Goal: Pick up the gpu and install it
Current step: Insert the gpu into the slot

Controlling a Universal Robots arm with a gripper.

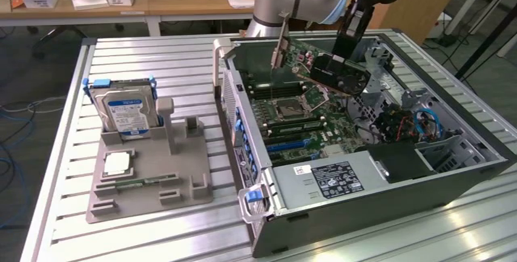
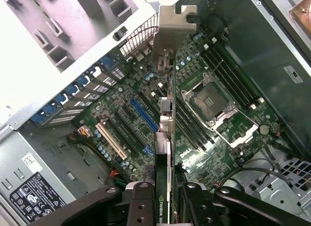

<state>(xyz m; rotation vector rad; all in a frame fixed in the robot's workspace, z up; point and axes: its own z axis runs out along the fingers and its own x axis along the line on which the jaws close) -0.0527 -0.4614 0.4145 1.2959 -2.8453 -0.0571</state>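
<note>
The gpu (image 1: pixel 333 71) hangs tilted in the air over the open computer case (image 1: pixel 364 213), its silvery bracket (image 1: pixel 283 39) toward the case's rear wall. My gripper (image 1: pixel 349 39) is shut on the card's upper edge. In the wrist view the gpu (image 2: pixel 167 138) shows edge-on, running from between my fingers (image 2: pixel 141 202) up to the bracket (image 2: pixel 175 26). It floats above the motherboard (image 2: pixel 218 153), turned at an angle to the blue slot (image 2: pixel 144 115) and apart from it.
A silver hard drive (image 1: pixel 125 112) stands upright in a grey fixture (image 1: pixel 145 198) at the exterior view's left, with a narrow green memory stick (image 1: pixel 145 182) lying on it. Inside the case are the CPU socket (image 2: pixel 211 102), a white slot (image 2: pixel 114 141), the power supply (image 1: pixel 339 180) and cables (image 1: pixel 424 123).
</note>
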